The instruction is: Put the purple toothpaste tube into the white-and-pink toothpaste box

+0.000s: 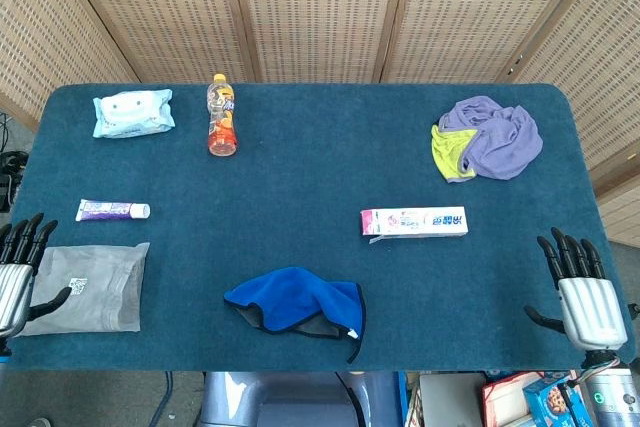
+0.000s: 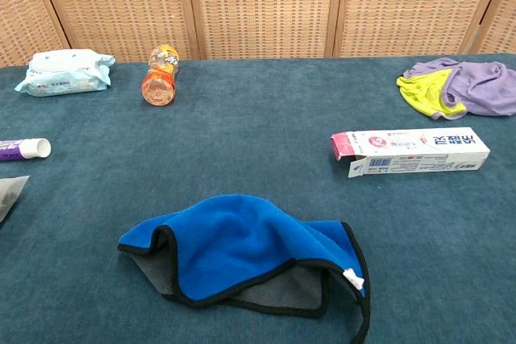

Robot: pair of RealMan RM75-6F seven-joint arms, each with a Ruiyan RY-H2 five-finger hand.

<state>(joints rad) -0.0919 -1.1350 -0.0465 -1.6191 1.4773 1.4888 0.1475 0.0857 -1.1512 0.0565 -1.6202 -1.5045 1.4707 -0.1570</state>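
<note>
Probably a lab test bench: teal-covered table [image 1: 300, 177] before woven rattan screens [image 1: 320, 7], household items scattered

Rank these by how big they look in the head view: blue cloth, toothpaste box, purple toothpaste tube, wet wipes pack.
1. blue cloth, clearly largest.
2. toothpaste box and wet wipes pack: the box is longer, the pack wider, so they look too alike to rank.
3. purple toothpaste tube, smallest.

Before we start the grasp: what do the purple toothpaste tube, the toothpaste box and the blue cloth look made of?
Purple toothpaste tube: looks like soft plastic with a glossy printed skin and a hard white cap.
Toothpaste box: printed cardboard, smooth and slightly shiny; sharp folded edges, and the flap at the pink end hangs open.
Blue cloth: soft fleece or microfibre, matte and fuzzy, grey underside, dark stitched edge; it lies in limp folds.
</note>
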